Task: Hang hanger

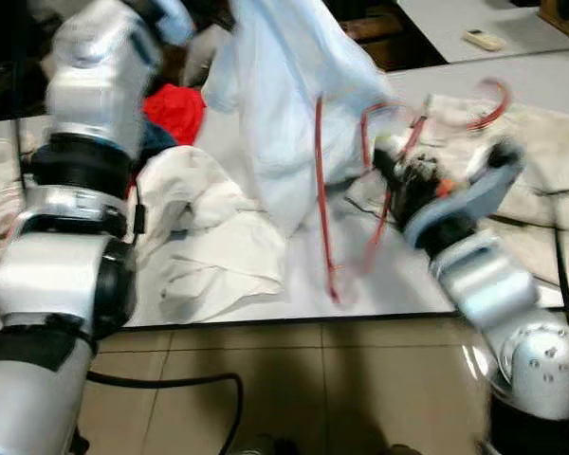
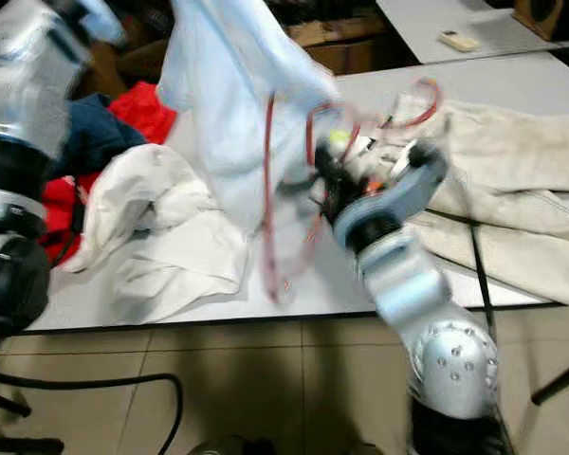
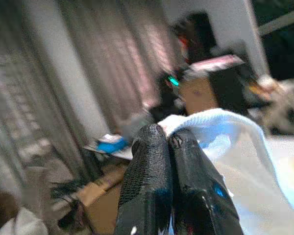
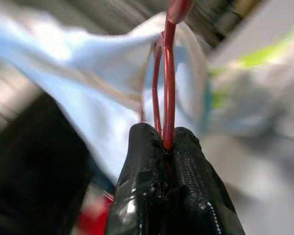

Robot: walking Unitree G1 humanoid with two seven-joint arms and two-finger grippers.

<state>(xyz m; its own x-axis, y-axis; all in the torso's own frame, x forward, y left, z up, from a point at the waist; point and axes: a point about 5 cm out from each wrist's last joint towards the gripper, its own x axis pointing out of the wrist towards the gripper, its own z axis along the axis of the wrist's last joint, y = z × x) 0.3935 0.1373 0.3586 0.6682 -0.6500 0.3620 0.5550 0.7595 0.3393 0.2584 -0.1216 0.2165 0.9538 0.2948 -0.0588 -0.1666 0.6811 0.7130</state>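
Floor: brown tiles (image 1: pixel 294 379) are seen nearest, with a black cable (image 1: pixel 171 382) lying on them.
Right pincer (image 4: pixel 167 142): closed tight on the red hanger (image 1: pixel 324 190), which is held up above the white surface (image 1: pixel 398 275).
Hanger: outside and in front of the white shirt (image 1: pixel 284 85).
Left pincer (image 3: pixel 169 139): closed on the top of the shirt, which is held up high.
Surface: a white cloth (image 1: pixel 209 227), a red cloth (image 1: pixel 175 109) and a cream cloth (image 2: pixel 512 190) are lying on it.
Remote (image 1: pixel 484 39): seen on another surface behind.
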